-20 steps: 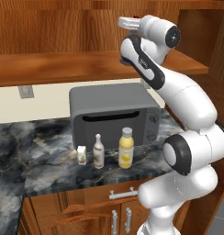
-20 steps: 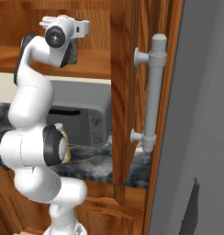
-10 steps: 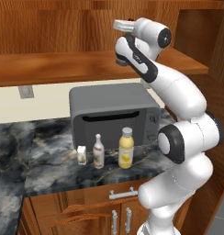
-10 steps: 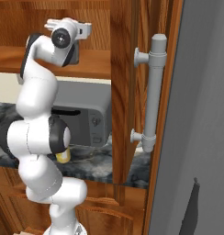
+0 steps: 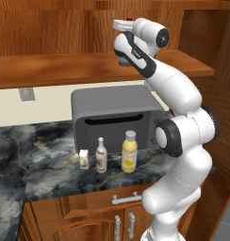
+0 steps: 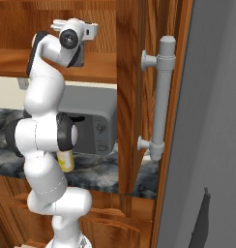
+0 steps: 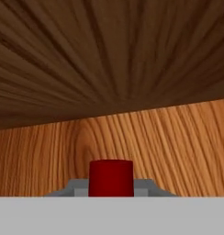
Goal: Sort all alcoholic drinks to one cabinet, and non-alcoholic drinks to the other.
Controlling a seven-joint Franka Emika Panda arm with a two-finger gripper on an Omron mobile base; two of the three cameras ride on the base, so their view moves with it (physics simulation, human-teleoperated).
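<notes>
One drink is in hand: the gripper (image 5: 122,57) is closed on the squat dark bottle (image 7: 111,178), whose red cap rises upright just ahead of the hand camera. The wide wall cabinet's shelf board (image 5: 55,67) lies directly beneath and ahead, its back wall close in front, so the coming move looks like a short descent. The slim white bottle (image 5: 101,156), yellow juice bottle (image 5: 129,152) and cream carton (image 5: 84,159) stand far below on the counter (image 5: 46,169).
</notes>
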